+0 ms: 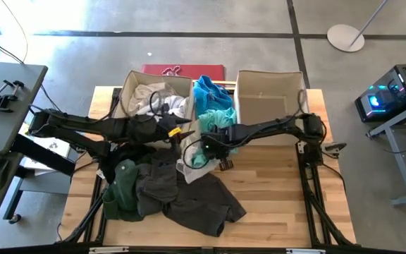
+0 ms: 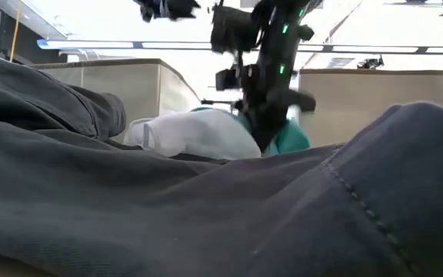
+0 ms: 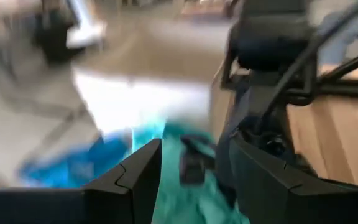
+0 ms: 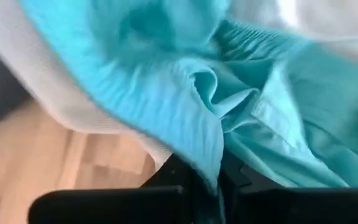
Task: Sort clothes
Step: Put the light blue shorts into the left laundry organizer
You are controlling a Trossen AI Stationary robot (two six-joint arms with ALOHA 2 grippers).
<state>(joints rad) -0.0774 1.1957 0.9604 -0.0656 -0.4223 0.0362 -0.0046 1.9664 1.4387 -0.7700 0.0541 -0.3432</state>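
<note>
A charcoal garment (image 2: 221,208) fills the foreground; behind, the right gripper (image 4: 219,180) pinches a teal garment (image 4: 253,124). The left gripper (image 3: 191,165), nearby, hangs released.

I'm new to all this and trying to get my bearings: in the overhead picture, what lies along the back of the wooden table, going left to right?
Left fabric bin holding pale clothes → bright blue garment with the teal garment between the bins → right fabric bin, nothing visible in it.
</note>
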